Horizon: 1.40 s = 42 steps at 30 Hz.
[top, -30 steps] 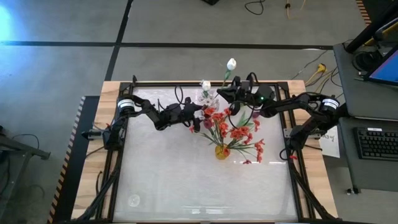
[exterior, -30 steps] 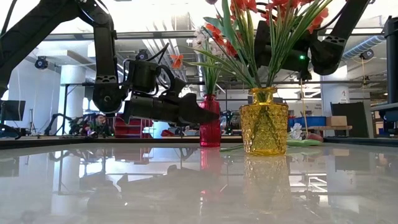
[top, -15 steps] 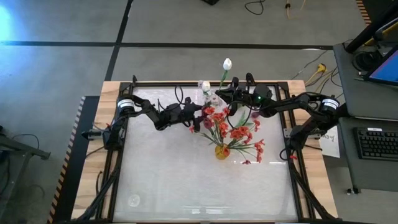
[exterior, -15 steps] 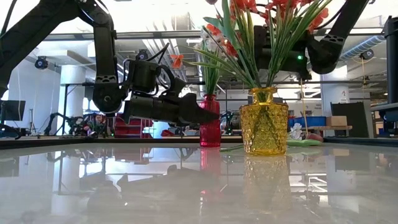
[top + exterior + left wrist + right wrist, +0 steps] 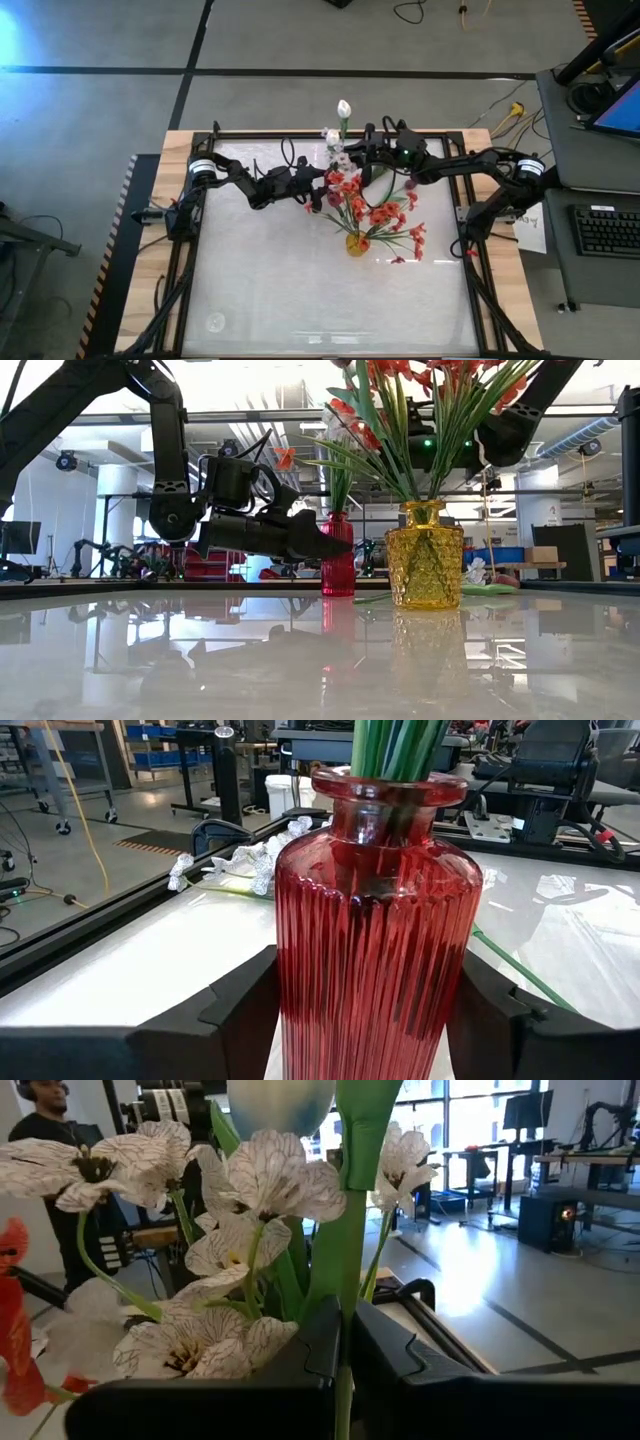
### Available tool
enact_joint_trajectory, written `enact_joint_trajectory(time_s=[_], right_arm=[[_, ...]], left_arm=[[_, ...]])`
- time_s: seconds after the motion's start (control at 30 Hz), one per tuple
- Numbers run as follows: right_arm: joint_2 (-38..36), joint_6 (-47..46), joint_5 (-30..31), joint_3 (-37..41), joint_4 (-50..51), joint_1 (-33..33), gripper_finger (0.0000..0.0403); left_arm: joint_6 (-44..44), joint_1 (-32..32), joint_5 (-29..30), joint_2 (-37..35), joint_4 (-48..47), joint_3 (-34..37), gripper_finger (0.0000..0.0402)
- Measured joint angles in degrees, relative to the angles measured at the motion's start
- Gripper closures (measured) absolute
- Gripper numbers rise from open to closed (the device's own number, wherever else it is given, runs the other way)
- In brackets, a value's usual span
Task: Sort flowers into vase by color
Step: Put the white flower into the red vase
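Observation:
A red ribbed vase point(image 5: 375, 940) stands on the table left of centre with white veined blossoms point(image 5: 250, 1180) in it. My left gripper point(image 5: 316, 191) reaches it level from the left, one finger on each side. A yellow vase point(image 5: 424, 555) nearer the middle holds red-orange flowers point(image 5: 375, 208). My right gripper point(image 5: 357, 151) hovers above the red vase, shut on a white tulip point(image 5: 344, 107) whose bloom points past the far edge. My left gripper holds the red vase by its ribbed body point(image 5: 290, 990), one finger against each side, coming level from the table's left. The vase stands upright on the table. My right gripper pinches the white tulip's green stem point(image 5: 345, 1295) between its two fingers, coming from the table's right, roughly level. The fingers lie across the stem. The tulip is lifted clear, its bloom point(image 5: 282, 1100) above the fingers.
A white blossom spray point(image 5: 250, 865) and a loose green stem point(image 5: 510, 970) lie on the table near the far edge behind the red vase. More white flowers point(image 5: 478, 572) lie right of the yellow vase. A person point(image 5: 40, 1115) stands beyond the table.
My right gripper has carried the white tulip toward the table's left, over the red vase, and tipped upward a little. The tulip's bloom has swung left along the far edge. My left gripper and the red vase have kept still.

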State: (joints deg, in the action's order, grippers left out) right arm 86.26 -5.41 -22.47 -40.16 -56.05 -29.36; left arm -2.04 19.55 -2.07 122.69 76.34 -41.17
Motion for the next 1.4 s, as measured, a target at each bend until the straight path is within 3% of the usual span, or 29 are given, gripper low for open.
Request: enact_joint_trajectory(time_s=[1.0,1.2,1.4], right_arm=[[2.03,-1.22,0.65,0.00,0.54,0.55,0.0390],[2.04,-7.37,1.10,0.00,-3.63,0.93,0.0390],[2.12,-5.96,4.01,-0.07,1.94,0.99,0.0390]], left_arm=[[0.02,-0.02,0.00,-0.02,-0.30,0.02,0.0187],[0.00,-0.02,0.00,-0.07,-0.66,0.02,0.0187],[0.00,-0.02,0.02,-0.07,-0.81,-0.02,0.0187]])
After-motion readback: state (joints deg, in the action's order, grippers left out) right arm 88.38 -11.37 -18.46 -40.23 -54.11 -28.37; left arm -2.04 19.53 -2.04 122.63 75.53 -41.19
